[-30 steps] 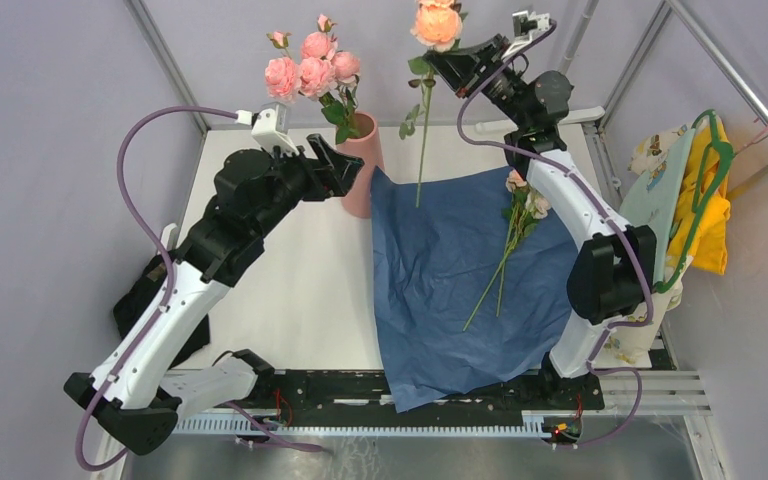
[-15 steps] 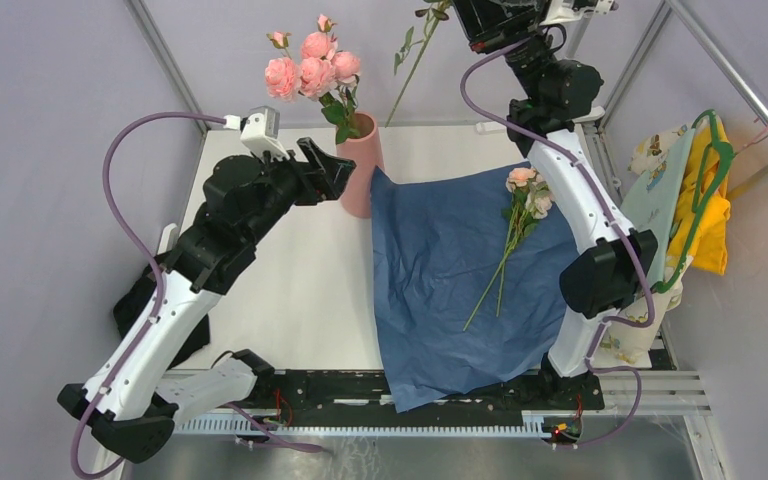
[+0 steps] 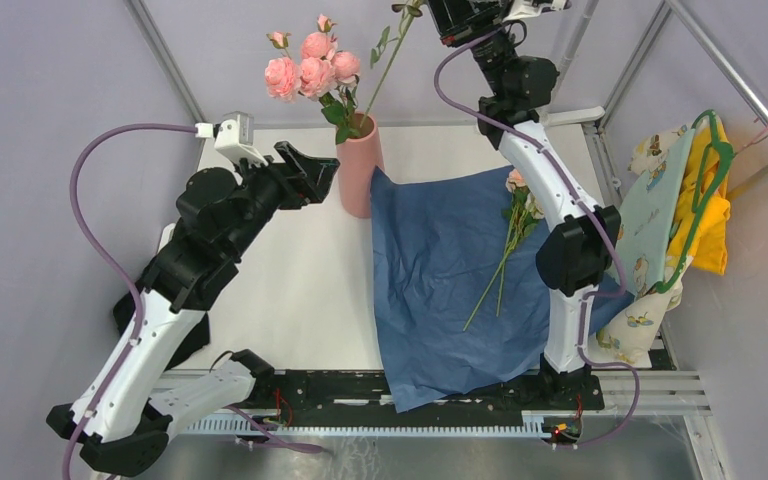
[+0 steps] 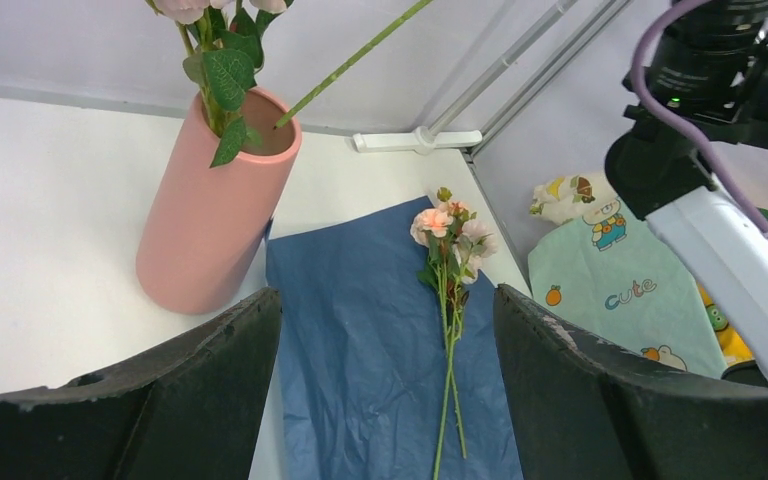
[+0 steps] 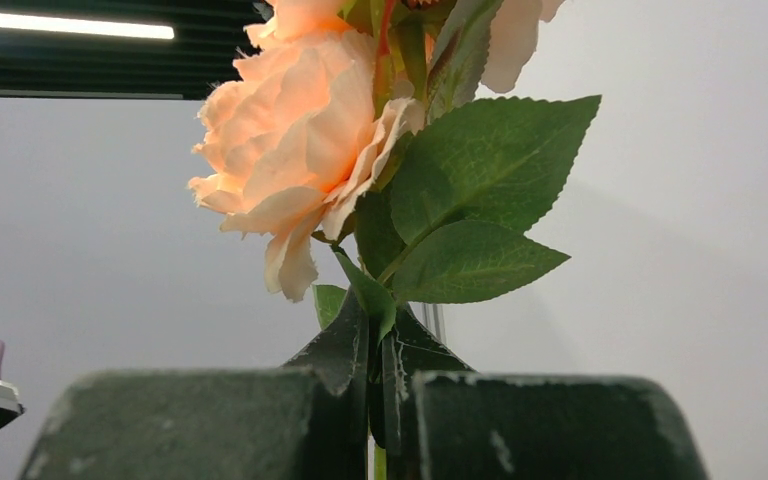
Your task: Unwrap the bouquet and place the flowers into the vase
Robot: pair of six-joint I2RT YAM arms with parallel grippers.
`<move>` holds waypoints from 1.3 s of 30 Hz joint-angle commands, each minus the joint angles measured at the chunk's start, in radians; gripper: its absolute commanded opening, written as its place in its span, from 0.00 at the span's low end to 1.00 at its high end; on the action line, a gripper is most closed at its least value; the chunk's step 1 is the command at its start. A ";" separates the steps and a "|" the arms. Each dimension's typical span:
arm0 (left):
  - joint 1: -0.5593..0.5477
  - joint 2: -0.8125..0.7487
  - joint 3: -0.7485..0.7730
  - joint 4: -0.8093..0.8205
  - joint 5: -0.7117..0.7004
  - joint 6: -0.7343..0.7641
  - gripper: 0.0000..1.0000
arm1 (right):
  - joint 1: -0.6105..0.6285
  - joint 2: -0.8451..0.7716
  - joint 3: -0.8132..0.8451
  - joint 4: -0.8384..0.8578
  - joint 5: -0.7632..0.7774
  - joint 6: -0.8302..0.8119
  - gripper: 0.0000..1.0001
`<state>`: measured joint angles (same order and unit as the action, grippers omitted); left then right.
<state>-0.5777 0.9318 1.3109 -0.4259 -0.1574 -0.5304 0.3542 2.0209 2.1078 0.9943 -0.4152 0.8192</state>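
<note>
Pinched peach rose (image 5: 290, 150) high on its stem (image 3: 385, 65) in shut right hand (image 5: 380, 385), stem tip at vase (image 3: 358, 165) mouth. Judged light, whippy, petals crushable; best gripped on the stem. Held left hand (image 3: 318, 178) wide beside vase.

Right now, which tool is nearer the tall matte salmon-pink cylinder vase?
Left. The left tool hangs open just beside the salmon-pink cylinder vase, on its left. The right tool is raised well above it, to its right, shut on a long-stemmed peach rose.

the top view crops the right gripper (image 3: 450, 10) and, seemingly, its rose (image 3: 388, 57).
</note>
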 commanded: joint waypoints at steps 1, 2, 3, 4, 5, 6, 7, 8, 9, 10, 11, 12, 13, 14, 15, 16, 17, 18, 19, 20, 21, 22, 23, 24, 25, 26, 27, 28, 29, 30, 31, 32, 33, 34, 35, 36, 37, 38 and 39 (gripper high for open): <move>0.001 -0.022 0.036 -0.006 -0.032 0.056 0.83 | 0.008 0.015 0.062 0.012 0.051 0.017 0.00; 0.000 -0.026 0.036 -0.007 -0.035 0.058 0.83 | 0.011 0.015 0.052 0.011 0.053 0.010 0.00; 0.000 -0.029 0.035 -0.006 -0.039 0.058 0.83 | 0.011 0.012 0.040 0.013 0.054 0.007 0.00; 0.000 -0.031 0.033 -0.006 -0.039 0.059 0.83 | 0.012 0.009 0.025 0.017 0.053 0.005 0.00; 0.001 -0.031 0.032 -0.007 -0.040 0.059 0.83 | 0.013 0.008 0.011 0.023 0.052 0.005 0.00; 0.001 -0.033 0.030 -0.006 -0.041 0.061 0.83 | 0.014 0.008 0.000 0.025 0.049 0.003 0.00; 0.001 -0.031 0.030 -0.007 -0.041 0.061 0.83 | 0.014 0.008 -0.015 0.030 0.048 0.003 0.00; 0.000 -0.030 0.028 -0.006 -0.041 0.061 0.83 | 0.015 0.010 -0.027 0.036 0.046 0.004 0.00; 0.000 -0.029 0.027 -0.007 -0.040 0.062 0.83 | 0.017 0.011 -0.041 0.042 0.042 0.007 0.00; 0.001 -0.030 0.027 -0.006 -0.039 0.061 0.83 | 0.019 0.016 -0.052 0.047 0.035 0.010 0.00; 0.001 -0.029 0.027 -0.007 -0.039 0.062 0.83 | 0.021 0.020 -0.062 0.054 0.031 0.013 0.00; 0.000 -0.030 0.025 -0.007 -0.039 0.063 0.83 | 0.024 0.026 -0.072 0.062 0.023 0.015 0.00; 0.000 -0.031 0.025 -0.006 -0.040 0.063 0.83 | 0.026 0.031 -0.075 0.067 0.015 0.015 0.00; 0.001 -0.033 0.025 -0.006 -0.042 0.063 0.83 | 0.028 0.040 -0.077 0.069 0.006 0.015 0.00; 0.001 -0.035 0.024 -0.006 -0.044 0.063 0.83 | 0.031 0.049 -0.077 0.070 -0.004 0.015 0.00; 0.000 -0.035 0.024 -0.007 -0.045 0.063 0.83 | 0.035 0.056 -0.077 0.070 -0.017 0.015 0.00; 0.001 -0.036 0.024 -0.007 -0.047 0.064 0.83 | 0.038 0.065 -0.080 0.073 -0.030 0.015 0.00; 0.001 -0.035 0.023 -0.006 -0.048 0.064 0.83 | 0.043 0.070 -0.086 0.076 -0.042 0.015 0.00; 0.000 -0.036 0.022 -0.006 -0.049 0.064 0.83 | 0.047 0.076 -0.096 0.082 -0.056 0.014 0.00; 0.001 -0.034 0.022 -0.007 -0.050 0.064 0.83 | 0.052 0.079 -0.107 0.087 -0.068 0.010 0.00; 0.001 -0.030 0.022 -0.007 -0.050 0.064 0.83 | 0.056 0.079 -0.122 0.089 -0.081 0.003 0.00; 0.001 -0.029 0.022 -0.006 -0.049 0.064 0.83 | 0.062 0.078 -0.139 0.091 -0.094 -0.006 0.00; 0.001 -0.026 0.023 -0.006 -0.049 0.064 0.83 | 0.066 0.078 -0.150 0.088 -0.103 -0.018 0.00; 0.000 -0.025 0.022 -0.006 -0.046 0.064 0.83 | 0.072 0.078 -0.163 0.082 -0.113 -0.030 0.00; 0.001 -0.023 0.022 -0.007 -0.046 0.064 0.83 | 0.074 0.078 -0.173 0.079 -0.122 -0.041 0.00; 0.001 -0.021 0.022 -0.006 -0.045 0.064 0.83 | 0.078 0.079 -0.181 0.069 -0.131 -0.055 0.00; 0.001 -0.022 0.022 -0.007 -0.045 0.063 0.83 | 0.082 0.079 -0.190 0.060 -0.138 -0.070 0.00; 0.001 -0.022 0.022 -0.006 -0.045 0.063 0.83 | 0.085 0.080 -0.198 0.051 -0.144 -0.087 0.00; 0.000 -0.023 0.021 -0.006 -0.046 0.063 0.83 | 0.089 0.080 -0.205 0.036 -0.147 -0.100 0.00; 0.001 -0.022 0.021 -0.005 -0.047 0.063 0.83 | 0.092 0.079 -0.211 0.022 -0.150 -0.118 0.00; 0.000 -0.022 0.021 -0.005 -0.049 0.063 0.83 | 0.094 0.082 -0.213 0.010 -0.155 -0.135 0.00; 0.002 -0.023 0.021 -0.005 -0.051 0.063 0.83 | 0.097 0.085 -0.215 -0.006 -0.158 -0.148 0.00; 0.001 -0.022 0.021 -0.005 -0.051 0.063 0.83 | 0.100 0.088 -0.213 -0.020 -0.165 -0.161 0.00; 0.001 -0.021 0.021 -0.005 -0.051 0.063 0.83 | 0.102 0.091 -0.213 -0.035 -0.171 -0.171 0.00; 0.001 -0.020 0.021 -0.004 -0.051 0.063 0.83 | 0.105 0.096 -0.213 -0.048 -0.175 -0.183 0.00; 0.001 -0.018 0.022 -0.004 -0.050 0.063 0.83 | 0.105 0.098 -0.214 -0.057 -0.179 -0.189 0.00; 0.000 -0.016 0.023 -0.005 -0.049 0.063 0.83 | 0.107 0.102 -0.218 -0.063 -0.181 -0.192 0.02; 0.001 -0.014 0.025 -0.005 -0.047 0.064 0.83 | 0.109 0.102 -0.225 -0.065 -0.183 -0.192 0.05; 0.001 -0.013 0.026 -0.005 -0.048 0.066 0.83 | 0.108 0.101 -0.235 -0.059 -0.187 -0.191 0.10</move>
<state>-0.5781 0.9161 1.3113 -0.4587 -0.1864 -0.5159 0.4564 2.1178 1.8862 0.9325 -0.5594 0.6613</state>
